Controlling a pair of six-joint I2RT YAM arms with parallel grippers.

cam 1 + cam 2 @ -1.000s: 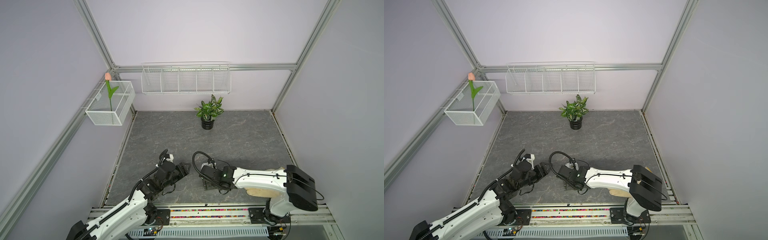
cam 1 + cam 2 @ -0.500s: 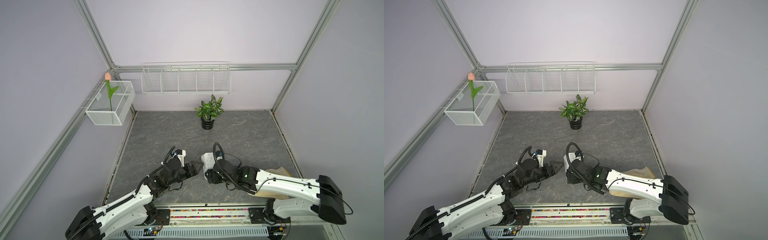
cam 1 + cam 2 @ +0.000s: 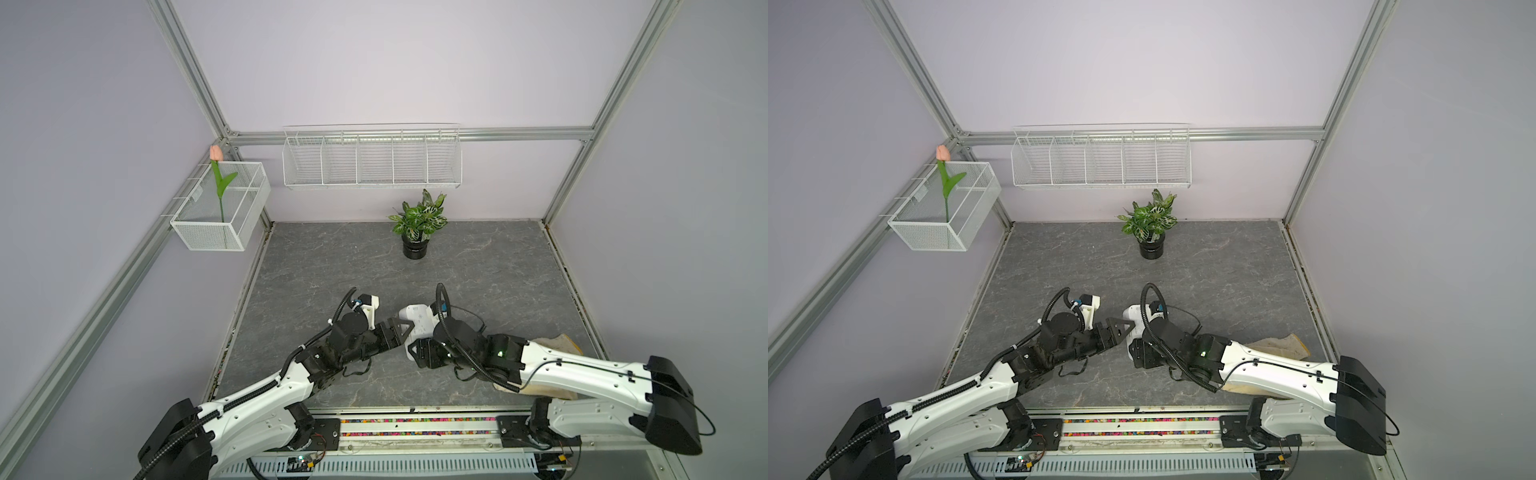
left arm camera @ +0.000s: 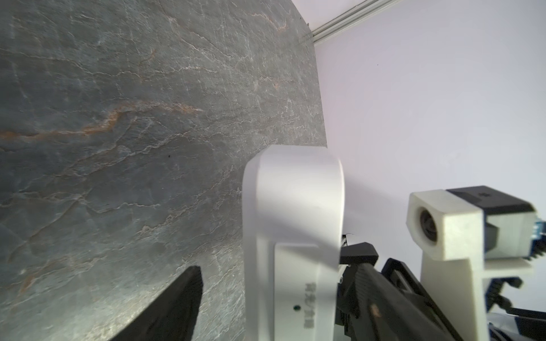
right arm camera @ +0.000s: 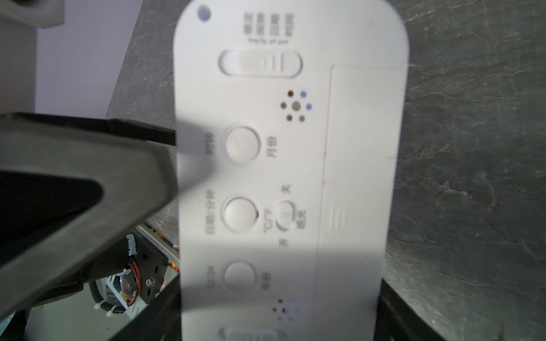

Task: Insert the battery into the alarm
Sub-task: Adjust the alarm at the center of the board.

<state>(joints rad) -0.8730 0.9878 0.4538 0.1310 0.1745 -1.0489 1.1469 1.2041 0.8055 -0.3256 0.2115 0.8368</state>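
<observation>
The alarm (image 3: 419,322) is a white rounded slab held up off the table by my right gripper (image 3: 417,350), which is shut on its lower end. The right wrist view shows its back (image 5: 289,177) with round buttons, a slide switch and small holes. A closed cover panel (image 5: 360,165) runs along one side of the back. My left gripper (image 3: 404,330) is open and straddles the alarm's near edge (image 4: 292,206). One left finger (image 4: 177,298) stands clear of it. The other finger (image 4: 359,254) sits against its side. The battery is out of view.
A potted plant (image 3: 417,226) stands at the back of the grey stone table (image 3: 332,266). A wire shelf (image 3: 372,156) and a mesh basket with a tulip (image 3: 220,208) hang on the walls. A beige cloth (image 3: 555,345) lies under the right arm.
The left arm has reached further out over the table. The right one has carried the alarm up. The left gripper has come up to the alarm's side.
</observation>
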